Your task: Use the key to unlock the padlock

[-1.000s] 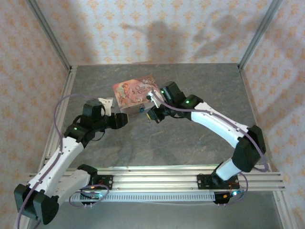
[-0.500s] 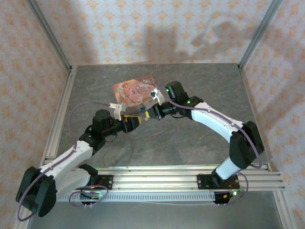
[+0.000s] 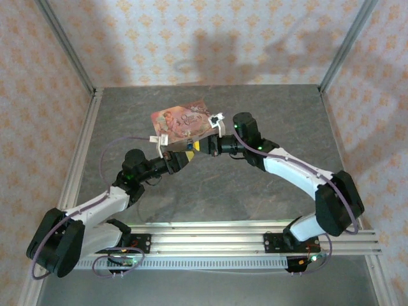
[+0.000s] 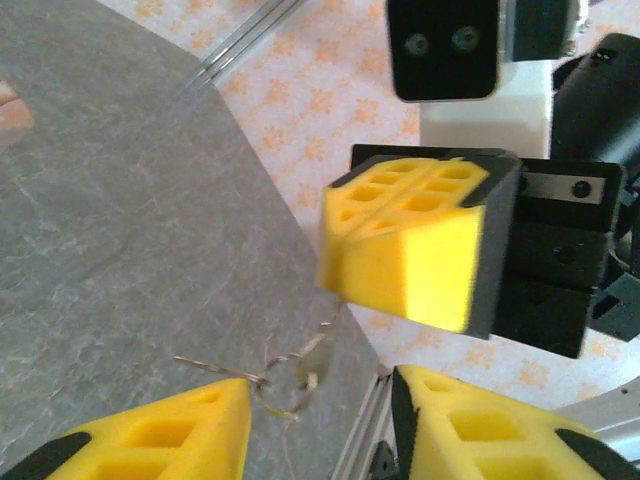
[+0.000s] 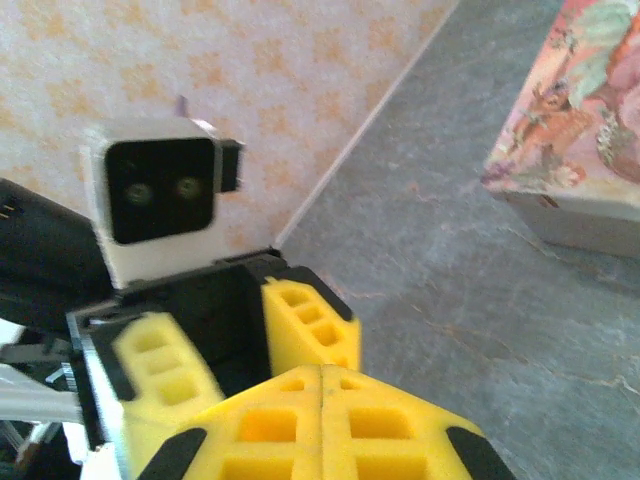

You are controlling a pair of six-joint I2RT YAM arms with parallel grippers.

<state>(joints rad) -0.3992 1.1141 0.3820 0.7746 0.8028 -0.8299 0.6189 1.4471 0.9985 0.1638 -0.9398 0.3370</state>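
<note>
Pressed together, the right gripper (image 4: pixel 405 255) seems to pinch the key (image 4: pixel 305 360), which dangles just below its tips, between the left gripper's (image 4: pixel 320 430) spread fingers, likely for handover.

**Desk:** The arms?
**Photographer:** Left arm (image 3: pixel 95 204), right arm (image 3: pixel 294 169): white shells, black joints, green lights, lilac cables.
**Desk:** The hands?
**Photographer:** Left hand (image 4: pixel 320 430), right hand (image 5: pixel 320 420): black, with yellow honeycombed pads (image 4: pixel 400 250). A white two-lens camera block (image 4: pixel 445 45) sits behind each hand.

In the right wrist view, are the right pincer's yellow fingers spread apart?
No, the right pincer has its yellow fingers pressed together, no gap.
</note>
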